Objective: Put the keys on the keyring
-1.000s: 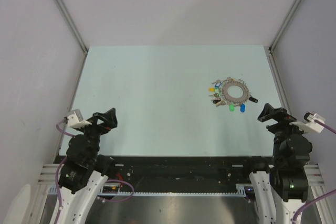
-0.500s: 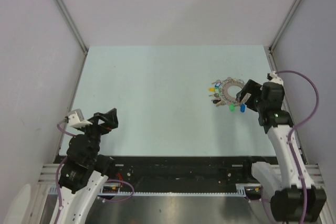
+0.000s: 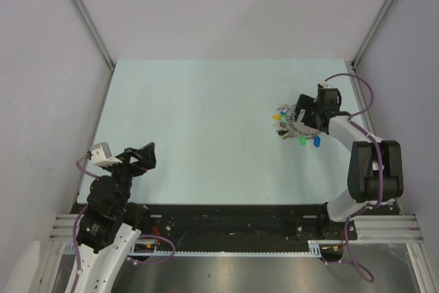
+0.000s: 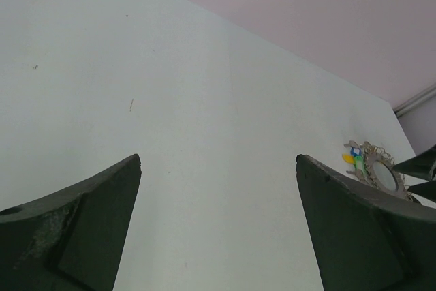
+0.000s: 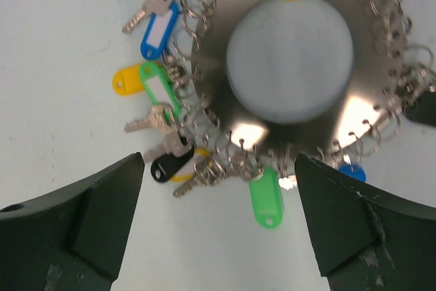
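Note:
The keyring (image 5: 212, 66) is a flat, shiny metal disc with a round hole and small wire loops all round its rim. It lies on the table at the right (image 3: 291, 125). The keys cluster at its edge with plastic tags: blue (image 5: 158, 28), yellow (image 5: 126, 80), green (image 5: 266, 197) and black (image 5: 170, 164). Green (image 3: 302, 141) and blue (image 3: 317, 141) tags show from above. My right gripper (image 5: 218, 161) (image 3: 300, 120) hovers open just over the ring's near rim, holding nothing. Back at its base, my left gripper (image 3: 143, 156) (image 4: 218, 158) is open and empty. It sees the keyring (image 4: 380, 174) far off.
The pale table (image 3: 206, 121) is walled by grey panels on three sides, with aluminium posts at the back corners. The right arm's cable loops above the table's right edge (image 3: 362, 97). The arm bases and a black rail run along the near edge (image 3: 233, 221).
My right arm has swung out from its base to reach over the keyring, covering part of it from above. The left arm, keys and ring have not moved.

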Robot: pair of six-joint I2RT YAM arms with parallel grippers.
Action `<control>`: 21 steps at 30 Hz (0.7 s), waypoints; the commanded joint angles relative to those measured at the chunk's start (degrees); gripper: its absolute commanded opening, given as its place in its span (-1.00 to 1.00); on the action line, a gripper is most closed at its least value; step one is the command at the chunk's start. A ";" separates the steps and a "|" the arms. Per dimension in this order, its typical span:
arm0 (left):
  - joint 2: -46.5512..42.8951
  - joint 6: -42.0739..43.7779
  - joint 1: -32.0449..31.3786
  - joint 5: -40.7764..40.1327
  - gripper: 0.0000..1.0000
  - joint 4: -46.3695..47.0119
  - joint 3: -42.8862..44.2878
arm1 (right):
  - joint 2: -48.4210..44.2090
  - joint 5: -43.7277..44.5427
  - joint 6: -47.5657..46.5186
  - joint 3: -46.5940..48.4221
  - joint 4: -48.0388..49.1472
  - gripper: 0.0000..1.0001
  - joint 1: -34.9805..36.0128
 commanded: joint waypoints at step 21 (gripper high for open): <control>-7.96 1.00 -0.23 2.23 1.00 1.25 0.55 | 14.70 4.98 0.56 9.06 -8.96 0.97 14.13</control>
